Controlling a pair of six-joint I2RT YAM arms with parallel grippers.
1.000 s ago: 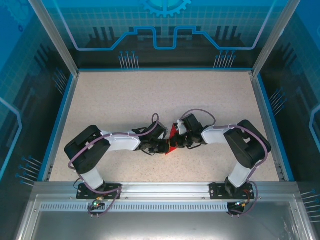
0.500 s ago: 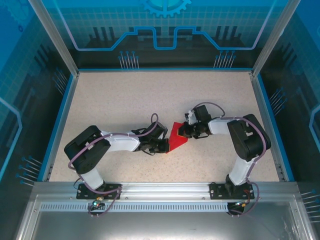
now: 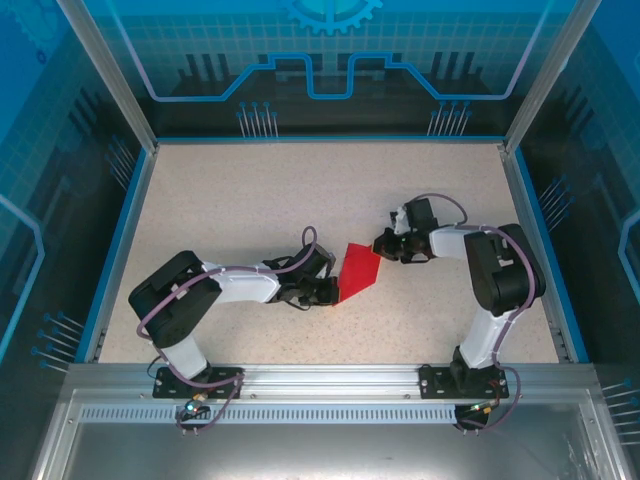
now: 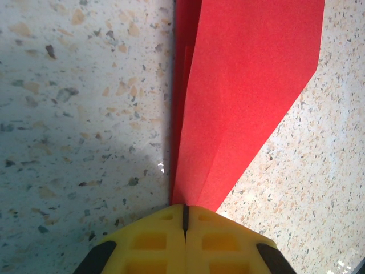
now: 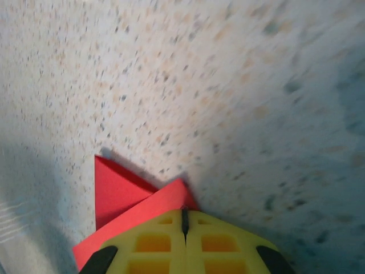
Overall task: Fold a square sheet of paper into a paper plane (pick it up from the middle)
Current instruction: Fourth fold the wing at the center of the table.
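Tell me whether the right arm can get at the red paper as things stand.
Probably yes: the right gripper, shut, sits right at the far corner of the red paper, with nothing between them. The left gripper pinches only its near tip.

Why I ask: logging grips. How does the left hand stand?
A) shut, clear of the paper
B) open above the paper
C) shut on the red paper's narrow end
C: the left hand has its yellow fingers pressed together, the folded red paper fanning out from between them.
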